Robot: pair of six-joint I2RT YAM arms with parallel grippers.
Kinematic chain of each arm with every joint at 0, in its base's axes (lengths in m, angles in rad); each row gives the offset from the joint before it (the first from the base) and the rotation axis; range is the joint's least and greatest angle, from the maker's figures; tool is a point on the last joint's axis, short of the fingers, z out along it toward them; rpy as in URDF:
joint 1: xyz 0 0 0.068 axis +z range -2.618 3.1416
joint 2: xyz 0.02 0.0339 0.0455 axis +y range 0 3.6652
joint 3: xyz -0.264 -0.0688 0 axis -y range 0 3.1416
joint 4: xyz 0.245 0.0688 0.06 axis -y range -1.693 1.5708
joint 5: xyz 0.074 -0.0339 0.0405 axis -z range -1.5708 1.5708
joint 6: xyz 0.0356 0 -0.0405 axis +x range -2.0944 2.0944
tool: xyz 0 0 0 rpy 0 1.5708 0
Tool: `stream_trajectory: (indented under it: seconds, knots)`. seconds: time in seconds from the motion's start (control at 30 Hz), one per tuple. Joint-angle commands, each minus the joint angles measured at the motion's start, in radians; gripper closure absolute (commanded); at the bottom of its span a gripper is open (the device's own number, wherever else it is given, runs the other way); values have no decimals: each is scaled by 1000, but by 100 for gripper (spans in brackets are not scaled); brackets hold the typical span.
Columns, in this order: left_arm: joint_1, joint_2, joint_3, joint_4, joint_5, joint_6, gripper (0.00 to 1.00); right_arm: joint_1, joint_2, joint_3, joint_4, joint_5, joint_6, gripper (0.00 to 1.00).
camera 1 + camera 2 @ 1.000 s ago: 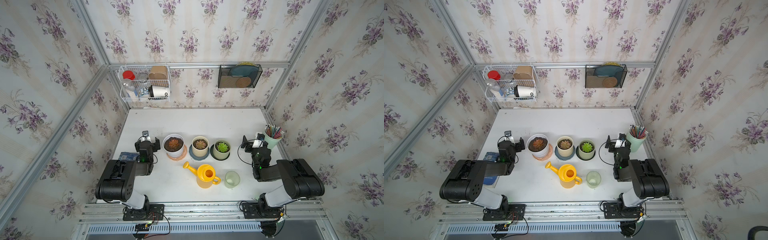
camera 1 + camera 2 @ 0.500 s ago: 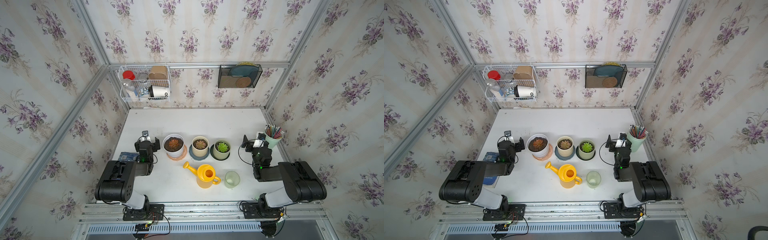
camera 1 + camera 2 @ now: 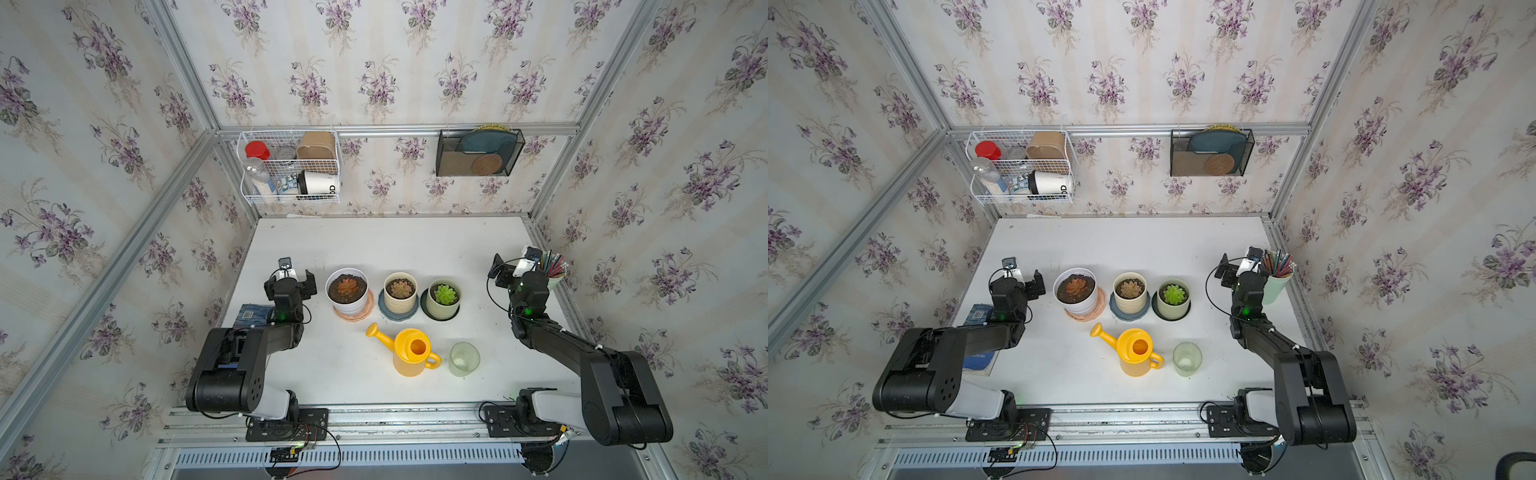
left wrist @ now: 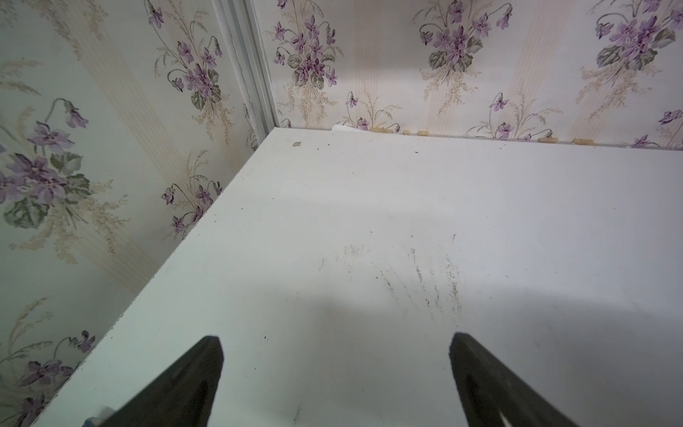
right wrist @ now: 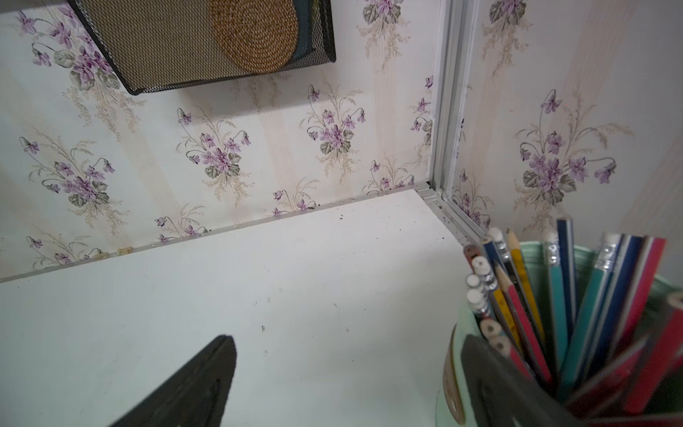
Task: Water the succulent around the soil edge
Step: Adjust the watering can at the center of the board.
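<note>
Watering can (image 3: 411, 351), yellow, spouted and loop-handled, stands upright on the robot's side of the succulent pots (image 3: 400, 291) in both top views. It is likely light and rigid, sloshy if filled, and best held by the handle (image 3: 434, 360). Left wrist view: left gripper (image 4: 334, 347) spread wide, empty. Right wrist view: right gripper (image 5: 347, 344) equally wide, empty.

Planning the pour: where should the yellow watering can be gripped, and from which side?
Grip the yellow plastic watering can by its loop handle, probably from above with the right gripper. The handle faces the robot's right, the spout points the opposite way, and a pale green glass stands close beside it.
</note>
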Motion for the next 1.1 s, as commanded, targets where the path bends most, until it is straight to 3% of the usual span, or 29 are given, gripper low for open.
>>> stream_trajectory:
  seconds: [0.0, 0.13, 0.27, 0.3, 0.33, 0.37, 0.43, 0.53, 0.67, 0.83, 0.97, 1.07]
  knots:
    - [1, -97, 28, -149, -66, -42, 1, 2, -10, 44, -131, 73, 59, 0]
    - [0, -157, 50, -183, -129, -96, 1, 2, 0, 77, -202, 229, 127, 0]
    - [0, -219, 62, -119, -211, -264, 1, 0, 3, 137, -403, 477, 440, 0]
    - [1, -238, 69, -130, -253, -331, 1, -3, -6, 147, -434, 477, 497, 0]
    - [0, -255, 72, -147, -285, -392, 1, -4, -15, 145, -413, 445, 470, 2]
    - [2, -274, 72, -185, -307, -473, 1, -5, -29, 130, -381, 405, 450, 11]
    - [7, -314, 66, -232, -309, -584, 1, -7, -51, 103, -346, 369, 472, 15]
    - [24, -345, 51, -241, -182, -617, 1, -8, -75, 78, -305, 306, 474, 1]
    - [60, -364, 102, -368, -18, -748, 1, -8, -105, 66, -307, 208, 469, 0]
    - [64, -394, 84, -317, 105, -843, 1, -8, -141, 58, -361, 108, 463, 0]
    - [63, -378, 226, -573, 282, -837, 0, -8, -164, 63, -423, 48, 483, 0]
    - [44, -379, 267, -610, 374, -847, 0, -8, -187, 62, -448, -10, 487, 0]
